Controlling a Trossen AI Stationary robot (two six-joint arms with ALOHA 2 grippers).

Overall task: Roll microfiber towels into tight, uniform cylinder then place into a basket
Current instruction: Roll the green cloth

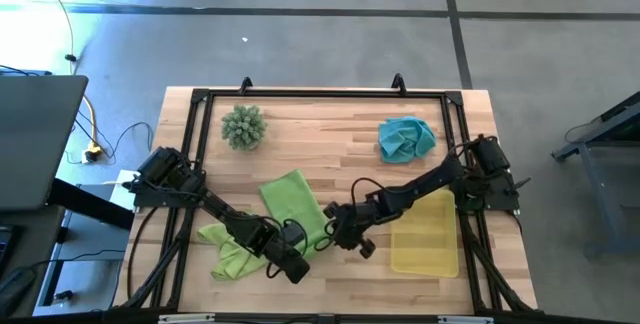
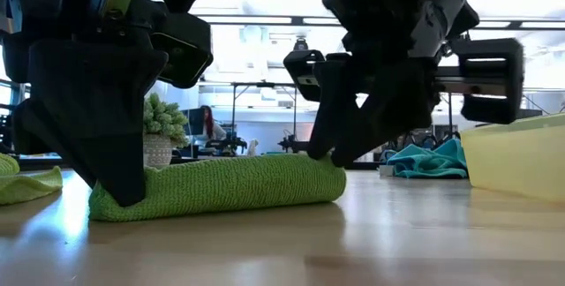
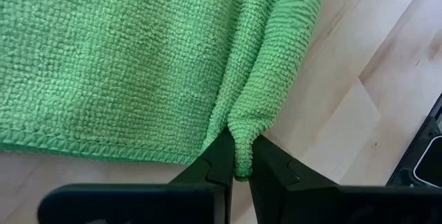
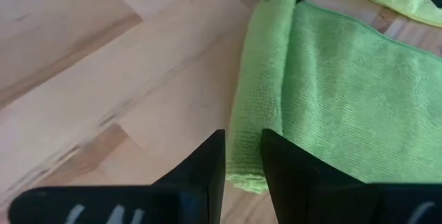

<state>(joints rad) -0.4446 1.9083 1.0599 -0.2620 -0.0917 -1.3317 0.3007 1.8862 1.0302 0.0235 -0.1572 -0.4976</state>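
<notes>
Nearest the low camera: lime green towel being rolled, its front edge curled into a low roll on the wooden table, with the rest of the cloth flat behind the roll
Left gripper: left gripper sits at one end of the roll, fingers nearly together and pinching the rolled edge between the tips, as the left wrist view shows
Right gripper: right gripper is down at the other end of the roll; its fingers stand a little apart with the roll's end just beyond the tips, and I cannot tell whether they have hold of it
Second lime towel: second lime green towel lies crumpled near the table's front left, just beside the left arm, not rolled
Teal towel: teal blue towel lies bunched at the back right, well apart from both grippers, not rolled
Basket: translucent yellow basket at the front right, beside the right arm, holds no towel
Bystander object: spiky green plant ball at the back left, untouched
Progress: early; by my reading the first towel is only partly rolled
Left to do: finish and tighten this roll, place it in the basket, then roll and place the other two
</notes>
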